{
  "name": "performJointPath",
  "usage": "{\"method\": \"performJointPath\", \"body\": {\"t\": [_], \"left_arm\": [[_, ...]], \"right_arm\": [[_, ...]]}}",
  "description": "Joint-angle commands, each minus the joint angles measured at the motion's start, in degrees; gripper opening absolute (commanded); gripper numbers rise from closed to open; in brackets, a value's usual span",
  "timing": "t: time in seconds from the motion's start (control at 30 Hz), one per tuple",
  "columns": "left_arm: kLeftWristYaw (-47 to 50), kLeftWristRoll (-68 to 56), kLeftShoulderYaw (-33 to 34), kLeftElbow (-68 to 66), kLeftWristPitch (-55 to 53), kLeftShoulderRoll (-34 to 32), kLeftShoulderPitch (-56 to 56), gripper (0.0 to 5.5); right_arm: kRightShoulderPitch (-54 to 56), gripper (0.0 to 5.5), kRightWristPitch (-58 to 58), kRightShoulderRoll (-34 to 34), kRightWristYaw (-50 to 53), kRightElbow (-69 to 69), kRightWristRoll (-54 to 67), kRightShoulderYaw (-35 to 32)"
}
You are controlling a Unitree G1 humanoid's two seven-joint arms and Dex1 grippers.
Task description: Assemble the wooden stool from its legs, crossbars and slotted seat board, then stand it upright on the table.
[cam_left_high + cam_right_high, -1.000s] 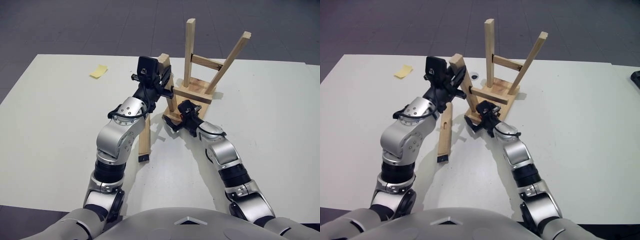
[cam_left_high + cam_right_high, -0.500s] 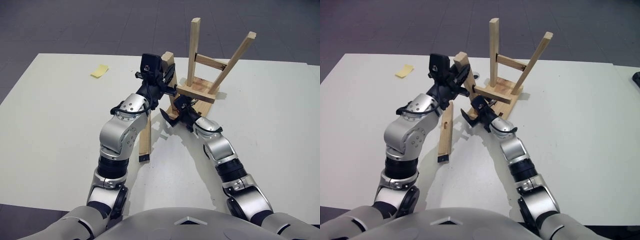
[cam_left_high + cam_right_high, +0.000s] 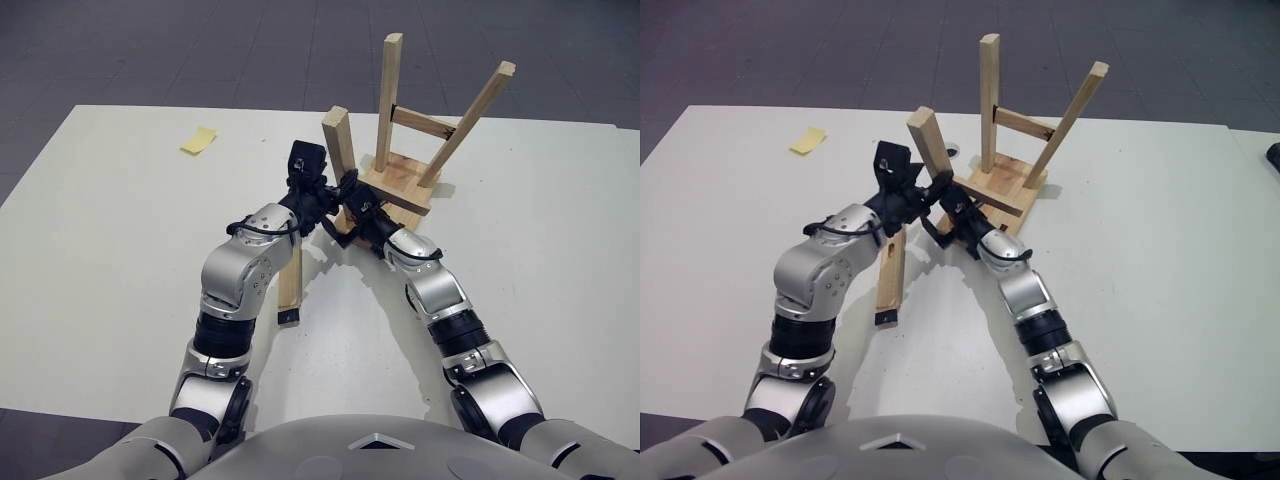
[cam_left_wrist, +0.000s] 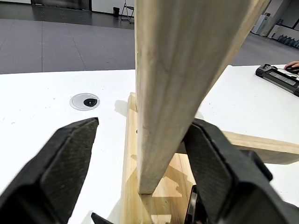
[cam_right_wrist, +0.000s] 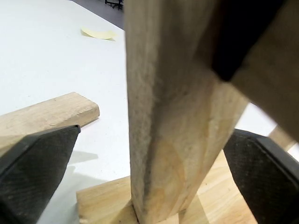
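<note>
At near leg (image 3: 340, 150): I see left claw (image 4: 142, 128) spread around it.
Right claw (image 5: 152, 133): likewise apart.
Right wrist view: yellow note (image 5: 98, 33).

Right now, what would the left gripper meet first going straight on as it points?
Most likely the pale wooden stool leg between the left gripper's open fingers, standing in the wooden seat board; depth unclear.

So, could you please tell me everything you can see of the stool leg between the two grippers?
The leg is a pale, square-cut wooden bar with visible grain. It stands tilted, its top leaning to the robot's left, its foot set in the upturned seat board on the table. The left gripper and the right gripper both straddle its lower part, jaws open.
</note>
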State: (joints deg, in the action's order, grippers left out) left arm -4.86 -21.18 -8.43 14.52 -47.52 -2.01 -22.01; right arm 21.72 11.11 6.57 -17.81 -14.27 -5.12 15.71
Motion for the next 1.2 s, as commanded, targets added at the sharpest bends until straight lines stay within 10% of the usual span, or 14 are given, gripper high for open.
{"method": "performJointPath", "body": {"t": [0.03,0.33,0.5,0.67,0.93,1.2], "left_arm": [[-6.0,-3.0,-1.9,-0.4,-3.1,-1.3,4.5,3.96],[-15.1,-14.8,10.0,11.6,2.5,-5.0,3.2,5.38],[-25.6,-15.8,13.2,19.6,0.0,-22.6,12.5,5.38],[-25.8,-2.8,2.9,14.8,-2.3,-36.6,21.2,5.38],[-12.8,4.6,-5.4,3.2,-9.5,-23.3,15.2,5.38],[-7.7,1.4,3.2,5.1,-17.6,-15.3,12.8,5.38]], "right_arm": [[2.2,5.40,-0.9,-0.3,-0.4,-0.3,-0.2,-0.5],[2.5,5.40,-1.4,-0.1,-0.7,-0.7,-0.5,-0.8],[1.9,5.40,-1.2,-0.3,-0.5,0.0,-0.5,-0.9],[1.0,5.40,-1.1,0.0,-0.3,0.7,-0.6,-0.9],[0.1,5.40,-0.7,0.1,-0.8,1.4,-0.8,-0.4],[0.1,5.40,-0.2,0.3,-1.0,1.5,-0.9,-0.3]]}}
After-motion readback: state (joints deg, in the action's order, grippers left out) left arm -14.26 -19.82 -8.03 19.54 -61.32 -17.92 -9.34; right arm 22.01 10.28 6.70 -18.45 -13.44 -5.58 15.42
